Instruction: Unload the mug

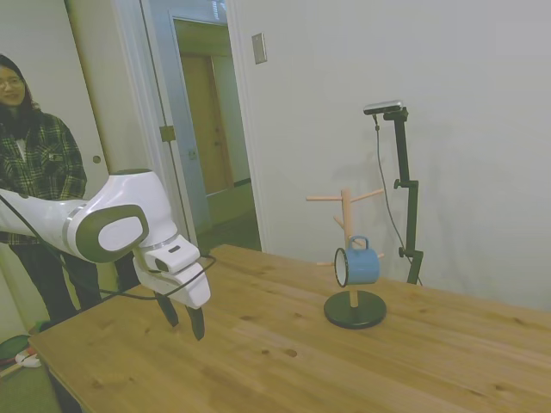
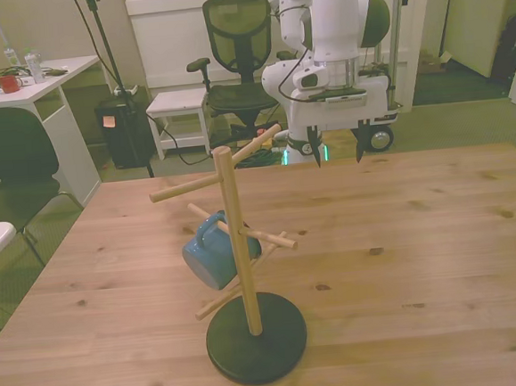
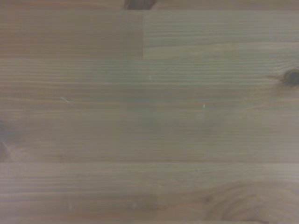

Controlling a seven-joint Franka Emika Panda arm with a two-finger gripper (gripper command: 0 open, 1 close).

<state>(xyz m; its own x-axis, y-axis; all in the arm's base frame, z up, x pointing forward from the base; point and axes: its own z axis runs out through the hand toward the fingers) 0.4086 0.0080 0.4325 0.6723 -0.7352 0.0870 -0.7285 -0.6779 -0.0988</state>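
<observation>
Plainly, the scene by parts:

Mug: the light-blue mug (image 1: 356, 265) hangs by its loop handle on a lower peg of the wooden mug tree (image 1: 347, 225); its mouth is turned sideways, white inside showing in the side view, and nothing can be seen in it. In the front view the mug (image 2: 216, 252) sits at about 9 o'clock from the post, touching it.

Mug tree: an upright post with slanted pegs on a round dark base (image 2: 256, 338), standing on the wooden table (image 2: 424, 260); the other pegs are bare.

Arm: the white Franka arm reaches over the table's far edge in the front view, at about 1 o'clock from the tree and well apart from it, wrist turned so the fingers point down.

Gripper: the gripper (image 2: 337, 147) hangs just above the boards, its two dark fingers spread wide with nothing between them; in the side view the gripper (image 1: 184, 317) is near the table's corner.

Wrist view: only bare table planks (image 3: 149, 116) with dark knots, slightly blurred.

Person: someone in a plaid shirt (image 1: 39, 168) stands behind the arm in the side view.
</observation>
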